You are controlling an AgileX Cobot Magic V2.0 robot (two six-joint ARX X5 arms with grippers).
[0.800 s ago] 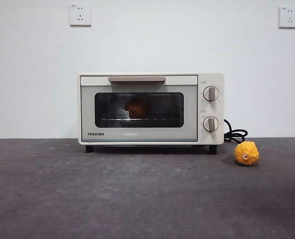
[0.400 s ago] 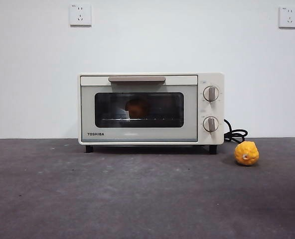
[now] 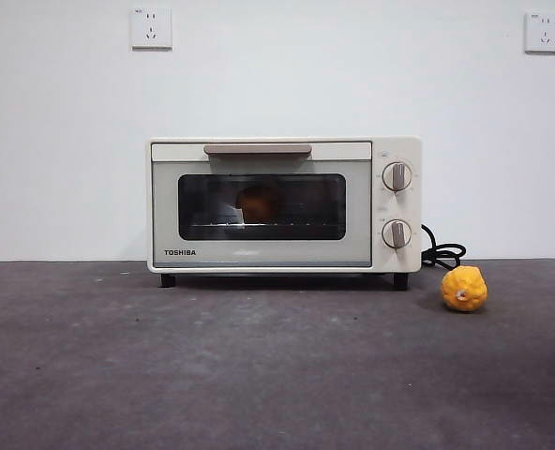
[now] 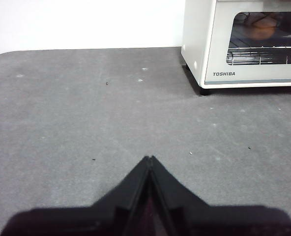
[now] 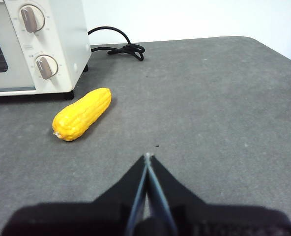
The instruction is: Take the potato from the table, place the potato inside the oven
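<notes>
The cream-white TOSHIBA oven (image 3: 284,205) stands at the back of the dark grey table (image 3: 259,375) with its door closed. Behind the dark glass the brownish-orange potato (image 3: 257,202) rests on the wire rack; the left wrist view also shows the potato (image 4: 263,30) through the window of the oven (image 4: 244,44). My left gripper (image 4: 149,158) hangs shut over bare table, well in front and to the left of the oven. My right gripper (image 5: 147,156) is shut too, over the table to the right of the oven (image 5: 37,44). Neither gripper appears in the front view.
A bumpy yellow corn cob (image 5: 82,113) lies just in front of the oven's right corner, seen end-on as a corn cob (image 3: 464,288) in the front view. A coiled black power cord (image 5: 117,45) trails behind the oven. Two wall sockets (image 3: 151,27) sit high on the white wall.
</notes>
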